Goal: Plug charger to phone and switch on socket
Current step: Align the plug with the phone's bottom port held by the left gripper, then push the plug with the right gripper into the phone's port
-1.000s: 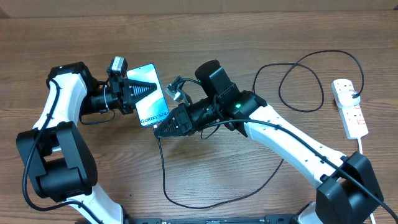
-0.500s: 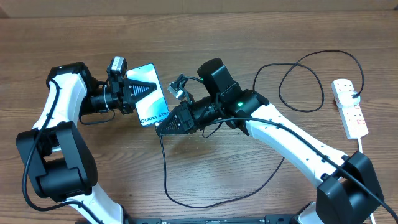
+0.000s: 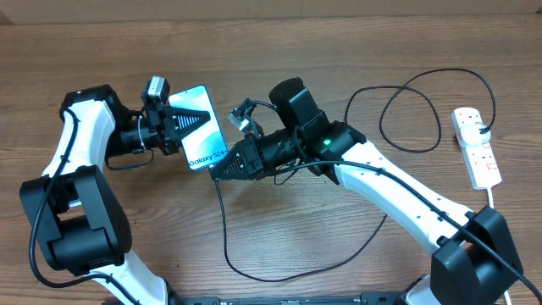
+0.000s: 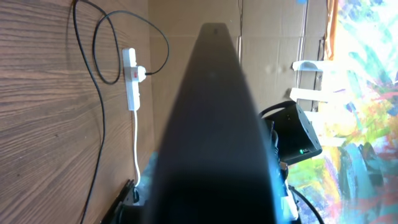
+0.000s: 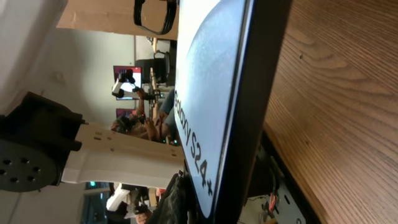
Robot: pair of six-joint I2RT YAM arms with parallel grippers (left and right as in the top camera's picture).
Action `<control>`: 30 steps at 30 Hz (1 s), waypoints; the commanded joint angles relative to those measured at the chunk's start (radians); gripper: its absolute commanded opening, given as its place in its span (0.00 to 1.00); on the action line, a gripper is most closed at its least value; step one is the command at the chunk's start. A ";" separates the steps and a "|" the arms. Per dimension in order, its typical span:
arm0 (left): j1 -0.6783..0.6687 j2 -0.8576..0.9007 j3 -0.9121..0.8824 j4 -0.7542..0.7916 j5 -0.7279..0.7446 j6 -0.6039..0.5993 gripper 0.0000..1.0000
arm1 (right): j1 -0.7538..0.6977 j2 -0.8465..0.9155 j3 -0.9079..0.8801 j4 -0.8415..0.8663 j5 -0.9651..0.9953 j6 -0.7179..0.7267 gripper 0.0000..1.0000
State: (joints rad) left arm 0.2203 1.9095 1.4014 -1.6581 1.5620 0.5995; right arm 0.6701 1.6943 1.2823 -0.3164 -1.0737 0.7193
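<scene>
The left gripper (image 3: 196,120) clamps the phone (image 3: 207,146) aloft. The right gripper (image 3: 218,172), closed on the charger (image 3: 224,229) tip, has the phone's short edge just ahead of its fingertips. A skewed push could miss the port or lever the phone loose.

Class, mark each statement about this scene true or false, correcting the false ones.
The left jaws grip the phone. True.
The phone's screen is dark. False: it glows blue with dark text.
The socket lies next to the phone. False: it lies far off, past the right arm.
A black plug sits in the socket. True.
The right jaws stand wide open. False: they are shut on the charger, beside the phone.
</scene>
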 commanded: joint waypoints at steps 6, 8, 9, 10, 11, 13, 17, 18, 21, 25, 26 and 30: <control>-0.025 -0.021 0.008 -0.010 -0.028 0.007 0.04 | -0.019 0.001 0.013 0.047 0.161 0.044 0.04; -0.025 -0.021 0.008 -0.010 -0.028 0.007 0.04 | -0.019 0.001 0.013 0.049 0.182 0.045 0.04; -0.025 -0.021 0.008 -0.010 -0.028 0.007 0.04 | -0.019 0.001 0.013 0.056 0.192 0.045 0.04; -0.025 -0.021 0.008 -0.010 -0.029 0.007 0.04 | -0.019 0.001 0.013 0.063 0.200 0.050 0.04; -0.025 -0.021 0.008 -0.010 -0.029 0.007 0.04 | -0.019 0.001 0.013 0.070 0.209 0.062 0.04; -0.025 -0.021 0.008 -0.010 -0.031 0.006 0.04 | -0.019 0.001 0.013 0.092 0.221 0.074 0.04; -0.025 -0.021 0.008 -0.016 -0.043 0.007 0.04 | -0.019 0.001 0.013 0.138 0.239 0.105 0.04; -0.025 -0.021 0.008 -0.017 -0.047 0.006 0.04 | -0.019 0.001 0.013 0.150 0.247 0.116 0.04; -0.025 -0.021 0.008 -0.018 -0.050 0.006 0.04 | -0.019 0.001 0.013 0.186 0.271 0.123 0.04; -0.025 -0.021 0.008 -0.017 -0.050 0.006 0.04 | -0.022 0.001 0.013 0.192 0.307 0.123 0.14; -0.025 -0.021 0.008 -0.017 -0.050 0.006 0.04 | -0.024 0.001 0.013 0.192 0.306 0.122 0.39; -0.025 -0.021 0.008 -0.016 -0.050 0.007 0.04 | -0.041 0.001 0.013 0.193 0.244 0.103 0.91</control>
State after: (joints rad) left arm 0.2260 1.9091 1.4109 -1.6722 1.5295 0.5827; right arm 0.6659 1.6955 1.2736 -0.1318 -0.9176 0.8452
